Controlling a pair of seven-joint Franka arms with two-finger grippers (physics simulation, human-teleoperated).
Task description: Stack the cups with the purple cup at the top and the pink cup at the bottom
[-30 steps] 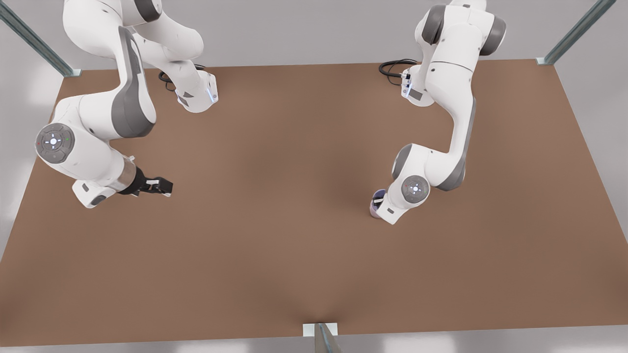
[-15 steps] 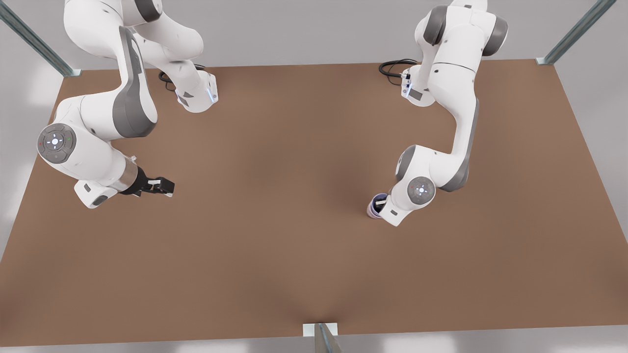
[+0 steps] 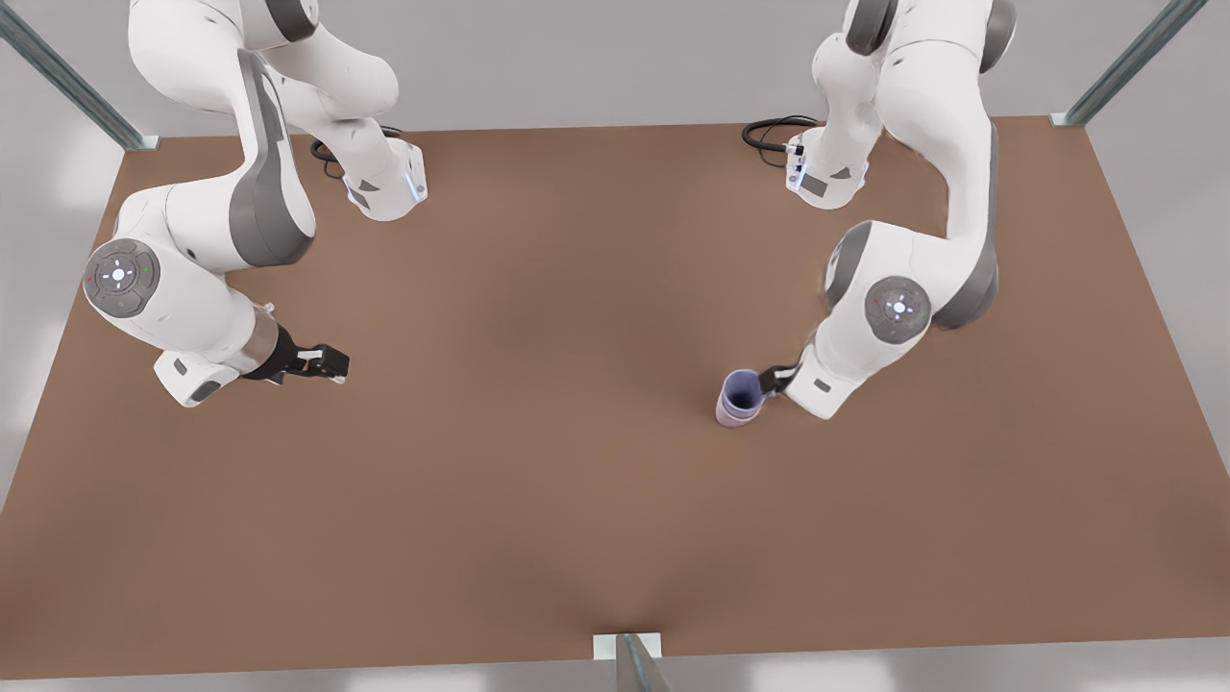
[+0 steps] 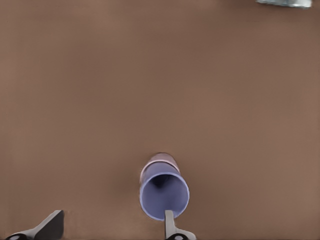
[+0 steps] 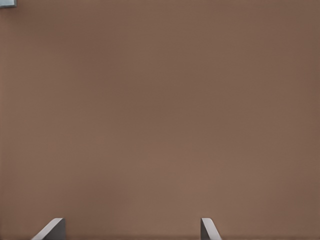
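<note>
The purple cup (image 3: 742, 394) is sitting nested inside the pink cup (image 3: 733, 416), mouth up, on the brown table (image 3: 538, 461), toward the front view's right and nearer the near edge than the far one. Only a pale band of the pink one is showing beneath it, so the order looks right, though I cannot be sure how deep it is seated.

The left gripper (image 3: 778, 380) is hanging just beside the stack with its fingers (image 4: 169, 222) spread apart, gripping nothing; one fingertip is touching or almost touching the purple rim.

The right gripper (image 3: 322, 365) is waiting over bare table on the front view's left, jaws parted and empty.
</note>
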